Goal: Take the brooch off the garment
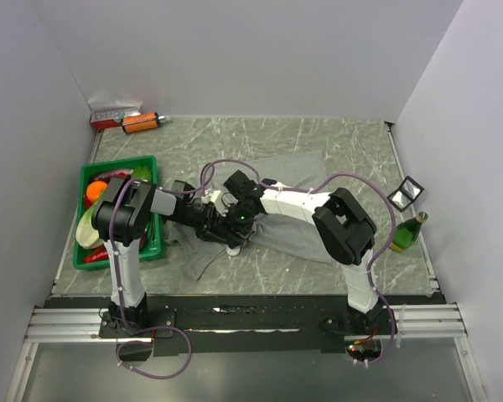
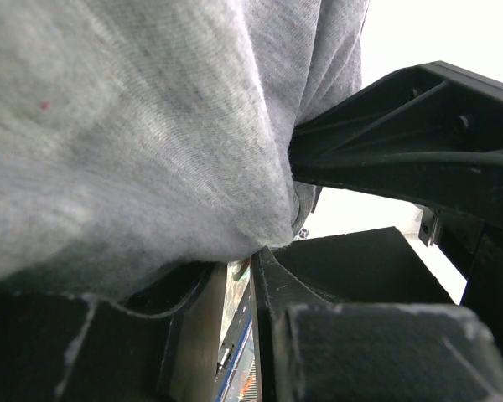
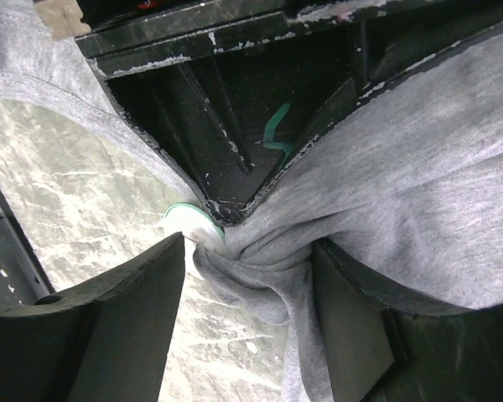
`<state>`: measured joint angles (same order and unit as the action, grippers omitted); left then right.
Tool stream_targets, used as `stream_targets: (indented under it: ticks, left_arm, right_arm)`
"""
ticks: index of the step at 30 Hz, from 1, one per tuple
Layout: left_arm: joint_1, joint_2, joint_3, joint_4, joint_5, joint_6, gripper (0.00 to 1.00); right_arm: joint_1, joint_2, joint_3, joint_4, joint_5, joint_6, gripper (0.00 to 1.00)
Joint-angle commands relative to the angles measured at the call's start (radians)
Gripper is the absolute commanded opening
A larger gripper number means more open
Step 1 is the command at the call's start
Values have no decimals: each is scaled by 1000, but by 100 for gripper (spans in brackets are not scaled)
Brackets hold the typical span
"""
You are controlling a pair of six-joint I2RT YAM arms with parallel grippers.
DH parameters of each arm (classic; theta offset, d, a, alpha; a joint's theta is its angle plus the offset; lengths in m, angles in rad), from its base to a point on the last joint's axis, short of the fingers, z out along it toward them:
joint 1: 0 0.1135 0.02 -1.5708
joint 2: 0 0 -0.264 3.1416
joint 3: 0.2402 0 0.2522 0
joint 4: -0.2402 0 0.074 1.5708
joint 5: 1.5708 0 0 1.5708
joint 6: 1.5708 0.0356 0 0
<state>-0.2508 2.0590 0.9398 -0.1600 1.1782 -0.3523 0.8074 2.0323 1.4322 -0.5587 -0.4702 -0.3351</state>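
The grey garment (image 1: 298, 239) lies rumpled mid-table. Both grippers meet over its left part. My left gripper (image 1: 220, 226) is shut on a fold of it; in the left wrist view the cloth (image 2: 134, 126) bulges over the nearly closed tips (image 2: 253, 251). In the right wrist view the left gripper's black fingers (image 3: 210, 109) pinch the garment (image 3: 402, 167) right beside the brooch (image 3: 189, 224), a small whitish disc with a green edge. My right gripper (image 3: 251, 247) closes round the brooch and the twisted knot of cloth. The brooch shows as a white dot (image 1: 233, 249) in the top view.
A green crate (image 1: 151, 163) with fruit stands at the left, close to the left arm. A green bottle (image 1: 408, 232) and a small framed mirror (image 1: 408, 192) are at the right edge. An orange item (image 1: 142, 122) and a red-white box (image 1: 113, 115) lie at the back left.
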Motion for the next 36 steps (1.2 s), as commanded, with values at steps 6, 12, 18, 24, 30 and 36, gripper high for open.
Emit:
stream_targets:
  ticks: [6, 12, 18, 24, 30, 36]
  left_arm:
    - [18, 73, -19, -32, -146, -11, 24]
    - [18, 72, -19, -32, -146, -11, 24]
    - [16, 69, -19, -24, -141, -17, 24]
    - [21, 72, -18, -27, -140, -16, 24]
    - [27, 78, -15, -27, -140, -19, 24]
    - [28, 75, -19, -32, -138, -16, 24]
  right_arm:
    - [35, 88, -46, -6, 39, 2, 68]
    - [36, 115, -27, -32, 68, -1, 67]
    - [50, 158, 2, -76, 119, -22, 66]
    - [70, 163, -18, -52, 166, -61, 65]
    - [101, 186, -10, -44, 223, -82, 64]
    - [102, 224, 11, -70, 231, -56, 64]
